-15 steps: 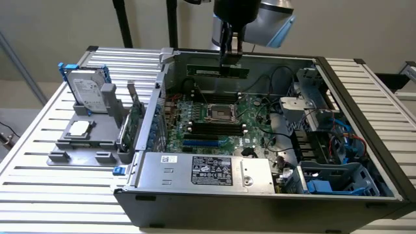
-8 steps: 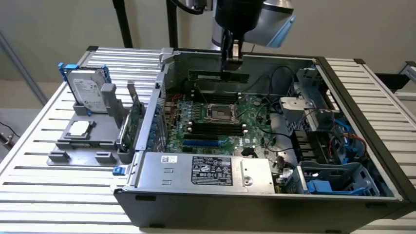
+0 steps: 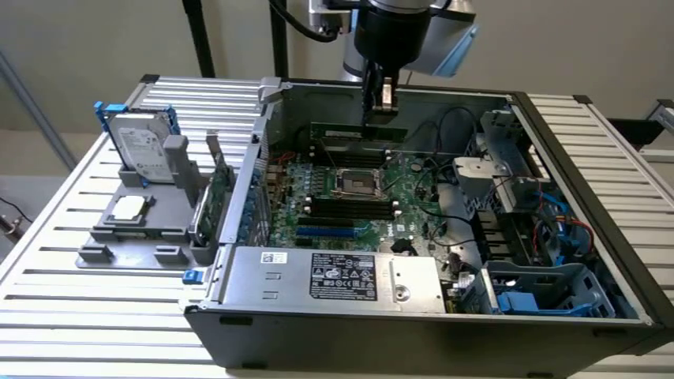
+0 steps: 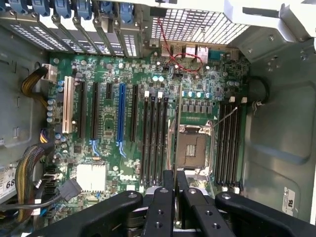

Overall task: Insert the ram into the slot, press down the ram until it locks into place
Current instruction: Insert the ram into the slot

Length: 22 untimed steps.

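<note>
Gripper [image 3: 381, 109] is clenched on the ram [image 3: 358, 132], low inside the PC case [image 3: 421, 339], over the mobo [image 4: 108, 148], near the black slots [image 4: 154, 143].

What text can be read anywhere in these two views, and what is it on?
"68": pale label by the cable bundle, cut off at the picture's edge.
Black sticker on the power supply: too small to read.
Hard drive label: blurred.
White sticker on the case wall: unreadable.
</note>
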Available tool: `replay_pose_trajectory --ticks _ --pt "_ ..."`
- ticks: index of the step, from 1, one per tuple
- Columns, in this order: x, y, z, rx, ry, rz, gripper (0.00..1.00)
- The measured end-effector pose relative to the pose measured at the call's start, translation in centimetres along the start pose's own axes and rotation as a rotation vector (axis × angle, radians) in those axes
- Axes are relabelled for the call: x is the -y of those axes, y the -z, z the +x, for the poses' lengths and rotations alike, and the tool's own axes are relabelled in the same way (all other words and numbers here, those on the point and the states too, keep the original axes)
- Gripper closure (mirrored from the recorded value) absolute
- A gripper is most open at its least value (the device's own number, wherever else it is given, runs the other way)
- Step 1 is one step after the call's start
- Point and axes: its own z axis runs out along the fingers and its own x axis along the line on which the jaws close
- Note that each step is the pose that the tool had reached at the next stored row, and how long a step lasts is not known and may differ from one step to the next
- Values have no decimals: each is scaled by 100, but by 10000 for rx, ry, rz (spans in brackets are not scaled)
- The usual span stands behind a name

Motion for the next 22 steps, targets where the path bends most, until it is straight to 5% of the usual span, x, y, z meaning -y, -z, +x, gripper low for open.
replay_pose_trajectory --ticks 22 --pt "52 -324 96 -260 15 -11 87"
